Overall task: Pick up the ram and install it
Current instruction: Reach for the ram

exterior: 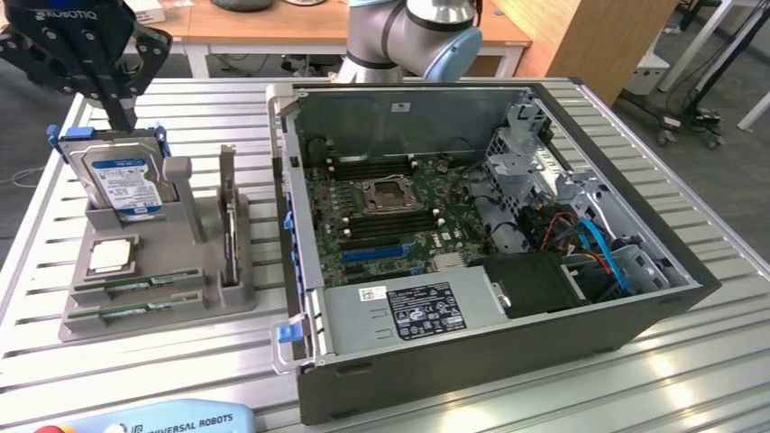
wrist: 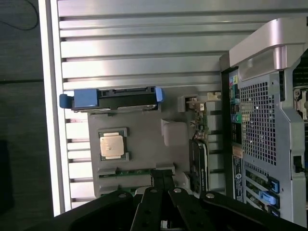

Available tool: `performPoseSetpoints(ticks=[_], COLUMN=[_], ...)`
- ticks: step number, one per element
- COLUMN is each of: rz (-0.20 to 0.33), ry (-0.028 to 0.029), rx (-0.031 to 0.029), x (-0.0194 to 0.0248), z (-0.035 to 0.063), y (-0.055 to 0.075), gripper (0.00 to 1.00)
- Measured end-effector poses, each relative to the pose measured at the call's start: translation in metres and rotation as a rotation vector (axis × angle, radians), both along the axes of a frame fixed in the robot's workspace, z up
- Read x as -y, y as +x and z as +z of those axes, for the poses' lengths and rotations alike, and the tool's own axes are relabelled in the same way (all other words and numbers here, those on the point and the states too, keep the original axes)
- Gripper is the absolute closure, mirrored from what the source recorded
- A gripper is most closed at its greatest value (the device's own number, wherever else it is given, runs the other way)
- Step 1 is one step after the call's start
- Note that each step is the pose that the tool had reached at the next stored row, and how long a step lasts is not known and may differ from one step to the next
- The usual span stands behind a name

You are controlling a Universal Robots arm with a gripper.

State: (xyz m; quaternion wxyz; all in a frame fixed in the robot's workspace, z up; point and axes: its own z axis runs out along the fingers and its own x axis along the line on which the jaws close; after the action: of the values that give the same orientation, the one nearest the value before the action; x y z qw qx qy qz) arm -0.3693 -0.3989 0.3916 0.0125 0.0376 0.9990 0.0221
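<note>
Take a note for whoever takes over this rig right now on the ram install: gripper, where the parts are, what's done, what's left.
Gripper: jaws shut, empty, raised over the grey holder, touching nothing.
Ram: two green sticks lying in the holder's front slots, with the processor chip and the upright hard drive behind them.
Computer case: open, motherboard exposed.
Done: nothing visible yet.
Left: pick-up and install.
</note>
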Motion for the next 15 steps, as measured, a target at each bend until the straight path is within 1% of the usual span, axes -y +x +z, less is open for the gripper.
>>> performPoseSetpoints(ticks=[3,9,11,15], rz=[0.0,0.0,0.0,0.0], ry=[0.0,0.0,0.0001,0.0], rx=[0.0,-0.0001,0.0,0.0], x=[0.0,0.0002,0.0016,0.0068], z=[0.0,0.0,0.0,0.0], y=[-0.0034,-0.0038,-0.0038,-0.0037], gripper=[0.9,0.9,0.9,0.9])
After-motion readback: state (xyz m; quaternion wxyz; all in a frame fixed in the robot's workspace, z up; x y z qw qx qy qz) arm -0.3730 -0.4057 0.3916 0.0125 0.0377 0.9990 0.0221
